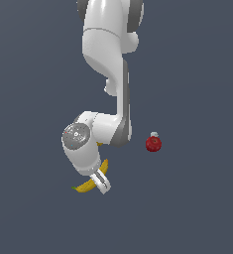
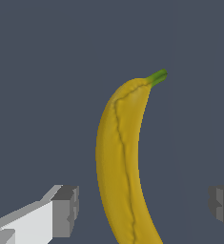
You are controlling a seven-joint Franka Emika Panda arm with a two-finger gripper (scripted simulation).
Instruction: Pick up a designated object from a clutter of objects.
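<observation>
Gripper [image 2: 142,209] wide open, holding nothing, fingers either side of the banana [image 2: 120,162]. Descend straight, centre on the body, then close across its width.

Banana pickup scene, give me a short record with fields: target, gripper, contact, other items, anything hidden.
target: banana, long, yellow, green stem tip, lying between the gripper fingers in the wrist view
gripper: gripper open, one finger on each side of the banana
contact: none visible, gaps on both sides
other items: red object with white cap, apart from the banana toward the exterior view's right
hidden: arm covers part of the banana in the exterior view; no bottle in view
</observation>
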